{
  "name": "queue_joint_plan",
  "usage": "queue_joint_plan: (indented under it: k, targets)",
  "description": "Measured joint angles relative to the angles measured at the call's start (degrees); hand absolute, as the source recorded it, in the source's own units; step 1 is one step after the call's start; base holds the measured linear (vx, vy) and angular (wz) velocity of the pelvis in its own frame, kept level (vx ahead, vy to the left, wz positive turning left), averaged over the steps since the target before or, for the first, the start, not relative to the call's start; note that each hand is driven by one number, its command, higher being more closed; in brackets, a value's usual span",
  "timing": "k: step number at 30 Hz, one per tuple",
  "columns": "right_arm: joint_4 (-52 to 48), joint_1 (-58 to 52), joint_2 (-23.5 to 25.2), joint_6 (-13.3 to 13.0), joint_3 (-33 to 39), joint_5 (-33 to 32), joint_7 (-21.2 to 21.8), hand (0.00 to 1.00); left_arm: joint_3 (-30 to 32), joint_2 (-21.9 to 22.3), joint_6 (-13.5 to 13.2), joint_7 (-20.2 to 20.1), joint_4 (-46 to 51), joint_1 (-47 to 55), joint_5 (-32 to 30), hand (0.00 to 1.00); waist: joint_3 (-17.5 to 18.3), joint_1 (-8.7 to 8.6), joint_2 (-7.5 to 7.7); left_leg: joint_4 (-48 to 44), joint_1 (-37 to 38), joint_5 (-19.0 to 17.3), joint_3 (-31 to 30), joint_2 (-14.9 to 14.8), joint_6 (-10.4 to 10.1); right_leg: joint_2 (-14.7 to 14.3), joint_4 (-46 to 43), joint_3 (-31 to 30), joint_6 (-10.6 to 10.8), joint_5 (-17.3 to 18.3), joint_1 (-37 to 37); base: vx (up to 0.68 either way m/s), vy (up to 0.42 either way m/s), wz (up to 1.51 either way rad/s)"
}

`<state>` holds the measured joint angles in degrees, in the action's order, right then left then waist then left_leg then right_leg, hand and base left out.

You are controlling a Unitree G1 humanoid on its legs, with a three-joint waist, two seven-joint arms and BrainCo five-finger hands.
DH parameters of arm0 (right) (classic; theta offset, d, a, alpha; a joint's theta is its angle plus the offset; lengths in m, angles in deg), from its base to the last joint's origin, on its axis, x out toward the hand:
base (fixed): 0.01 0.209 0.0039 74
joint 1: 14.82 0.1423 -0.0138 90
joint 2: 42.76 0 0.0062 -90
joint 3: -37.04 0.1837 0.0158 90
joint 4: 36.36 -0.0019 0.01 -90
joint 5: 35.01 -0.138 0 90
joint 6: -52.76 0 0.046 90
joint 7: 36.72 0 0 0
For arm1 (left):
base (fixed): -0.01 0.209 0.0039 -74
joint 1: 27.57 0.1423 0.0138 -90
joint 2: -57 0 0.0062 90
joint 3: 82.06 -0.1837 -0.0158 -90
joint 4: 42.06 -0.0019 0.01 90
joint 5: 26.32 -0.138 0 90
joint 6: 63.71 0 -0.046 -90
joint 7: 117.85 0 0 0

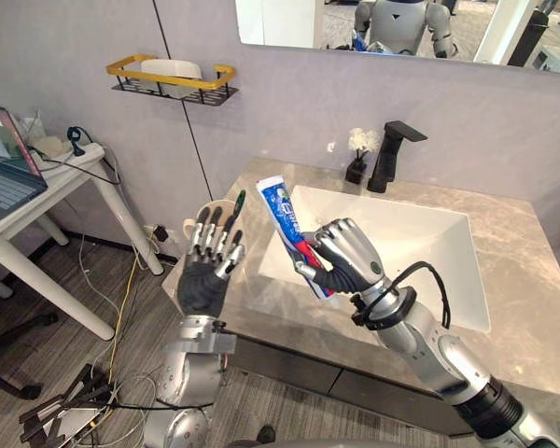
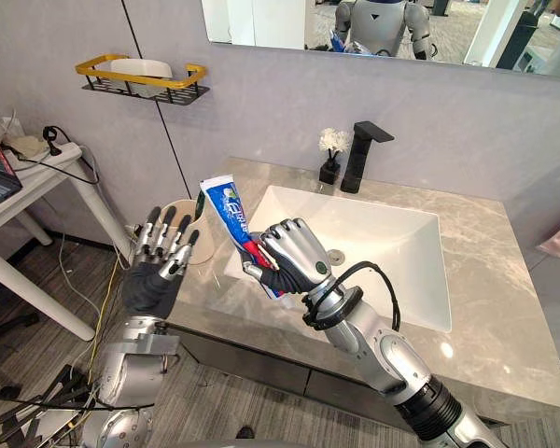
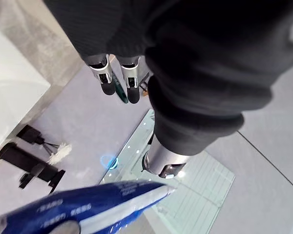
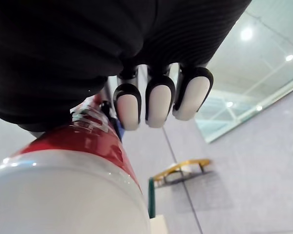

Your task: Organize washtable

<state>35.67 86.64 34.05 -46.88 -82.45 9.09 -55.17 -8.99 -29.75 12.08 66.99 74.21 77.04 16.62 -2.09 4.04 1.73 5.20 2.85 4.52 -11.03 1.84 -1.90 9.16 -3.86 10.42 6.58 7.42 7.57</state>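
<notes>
2 hands are up over the near left part of the washtable. The right hand [image 1: 350,257] has its fingers and thumb curled round the lower end of a blue, white and red toothpaste tube [image 1: 282,219] and holds it in the air above the near left edge of the white sink basin [image 1: 420,233]. The tube is tilted, with its flat crimped end pointing up and to the far left and its red part inside the grip. In the right wrist view the white-padded fingers [image 4: 158,105] wrap over the tube's red band.

The left hand [image 1: 205,280] hangs over the near left corner of the grey marble counter [image 1: 523,308], with its palm toward the camera and its fingers straight and pointing up. It has hold of nothing. Just behind its fingers stands a beige cup [image 2: 203,233] on the counter's left end, and the tip of a dark green toothbrush [image 1: 239,200] rises from that cup, close to the tube's upper end.

At the far edge of the basin stands 1 black faucet [image 1: 392,154], with a small black vase of white flowers [image 1: 357,157] just to its left. A yellow and black wall shelf [image 1: 173,79] holding a white dish hangs at the far left. A white table [image 1: 37,201] with a laptop [image 1: 5,168] stands well to the left of the counter.
</notes>
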Motion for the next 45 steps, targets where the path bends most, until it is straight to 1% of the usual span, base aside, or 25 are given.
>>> queue_joint_plan:
  k: [4, 7, 10, 14, 19, 21, 22, 27, 30, 36, 37, 41, 43, 45]
  targets:
    - [2.81, 2.03, -2.35, -0.09, -2.90, 0.00, 0.26, 1.00, -4.82, -2.17, 1.14, -2.45, -0.04, -1.34, 2.63, 0.00, 0.05, -0.05, 0.01, 0.00, 0.01, 0.06, 0.08, -0.11, -0.07, -0.09, 0.02, -0.06, 0.08, -0.05, -0.02, -0.03, -0.013, -0.01]
    - [3.25, 3.03, -3.41, -0.15, -4.81, 0.00, 1.20, 1.00, -6.49, -2.91, 1.53, -3.49, -0.09, -3.02, 4.42, 0.00, 0.05, -0.12, 0.00, 0.01, 0.01, 0.09, 0.20, -0.16, -0.10, -0.12, 0.02, -0.21, 0.17, -0.10, -0.10, -0.01, -0.004, -0.01]
    - [3.33, 4.35, -4.39, -0.15, -5.38, -0.02, 1.31, 1.00, -6.90, -3.74, 1.49, -3.56, -0.75, -4.29, 6.04, 0.00, 0.06, -0.09, -0.01, 0.00, 0.01, 0.10, 0.26, -0.19, -0.10, -0.13, 0.02, -0.34, 0.26, -0.16, -0.16, -0.01, -0.005, -0.01]
    - [3.40, 7.14, -6.14, -0.15, -7.80, -0.08, 1.51, 1.00, -7.86, -4.98, 1.05, -3.55, -1.23, -5.03, 6.48, 0.00, 0.07, -0.06, 0.00, 0.01, -0.03, 0.11, 0.30, -0.21, -0.09, -0.13, -0.02, -0.66, 0.28, -0.19, -0.34, -0.01, -0.002, -0.03]
    - [3.42, 9.11, -6.84, -0.20, -10.17, -0.76, 1.99, 1.00, -9.31, -5.71, 0.56, -3.32, -1.50, -6.67, 6.65, 0.00, 0.08, 0.00, 0.00, 0.01, -0.14, 0.11, 0.45, -0.21, -0.09, -0.11, -0.12, -0.90, 0.28, -0.20, -0.58, 0.00, 0.000, 0.00]
    - [3.43, 10.40, -7.42, -0.19, -10.93, -0.79, 1.94, 1.00, -9.47, -5.93, -0.02, -3.25, -1.68, -7.10, 7.06, 0.00, 0.08, -0.07, 0.00, 0.01, -0.13, 0.12, 0.47, -0.21, -0.08, -0.11, -0.13, -0.92, 0.29, -0.21, -0.59, 0.00, 0.000, 0.00]
    - [3.43, 10.82, -7.49, -0.19, -11.28, -0.80, 1.96, 1.00, -9.61, -6.10, -0.07, -3.23, -1.68, -7.14, 7.39, 1.00, 0.09, -0.06, -0.01, 0.01, -0.14, 0.12, 0.54, -0.23, -0.08, -0.12, -0.14, -0.99, 0.29, -0.21, -0.65, 0.00, 0.000, 0.00]
    - [3.42, 11.93, -9.12, -0.28, -14.29, -0.86, 1.93, 1.00, -9.91, -6.58, -0.04, -3.13, -2.57, -7.17, 8.73, 1.00, 0.13, -0.03, -0.05, 0.01, -0.18, 0.12, 0.56, -0.23, -0.08, -0.12, -0.13, -1.00, 0.28, -0.21, -0.69, 0.00, 0.000, 0.00]
    - [3.41, 11.94, -9.42, -1.11, -15.73, -0.88, 1.85, 1.00, -9.92, -6.58, -0.08, -3.04, -3.20, -7.24, 9.20, 1.00, 0.16, -0.05, -0.10, 0.01, -0.18, 0.13, 0.58, -0.23, -0.08, -0.11, -0.14, -1.01, 0.28, -0.21, -0.69, 0.00, 0.000, 0.00]
    - [3.42, 11.94, -9.65, -1.09, -15.84, -0.88, 1.84, 1.00, -10.43, -6.49, -0.18, -1.93, -3.87, -8.28, 9.23, 1.00, 0.53, -0.01, -0.27, 0.01, -0.22, 0.17, 0.56, -0.25, -0.14, -0.12, -0.18, -1.00, 0.28, -0.20, -0.77, 0.00, 0.000, 0.00]
    - [3.42, 11.93, -9.60, -1.09, -15.82, -0.87, 1.82, 0.00, -10.43, -6.49, -0.17, -1.88, -3.88, -8.38, 9.23, 1.00, 0.53, -0.05, -0.27, 0.01, -0.22, 0.18, 0.57, -0.25, -0.13, -0.12, -0.19, -1.00, 0.28, -0.20, -0.77, 0.00, 0.000, 0.00]
    - [3.42, 11.45, -9.46, -1.40, -15.54, -0.87, 1.85, 0.00, -10.41, -6.54, -0.12, -1.27, -4.28, -9.52, 9.12, 1.00, 0.53, -0.07, -0.27, 0.01, -0.22, 0.21, 0.65, -0.27, -0.11, -0.12, -0.20, -1.06, 0.28, -0.20, -0.81, 0.00, 0.000, 0.00]
    - [3.41, 9.80, -8.38, -2.14, -13.57, -0.82, 1.93, 0.00, -10.46, -6.29, -0.04, -1.13, -4.30, -9.79, 9.07, 1.00, 0.53, -0.11, -0.27, 0.01, -0.21, 0.21, 0.72, -0.26, -0.10, -0.10, -0.20, -1.10, 0.28, -0.20, -0.82, 0.00, 0.000, 0.00]
    - [3.18, 4.95, -5.12, -3.15, -9.04, -0.77, 1.91, 0.00, -10.42, -5.38, 0.18, -0.98, -4.30, -10.76, 8.04, 1.00, 0.53, 0.01, -0.27, 0.01, -0.20, 0.22, 0.98, -0.27, -0.10, -0.11, -0.24, -1.11, 0.28, -0.20, -0.84, 0.00, 0.000, 0.00]
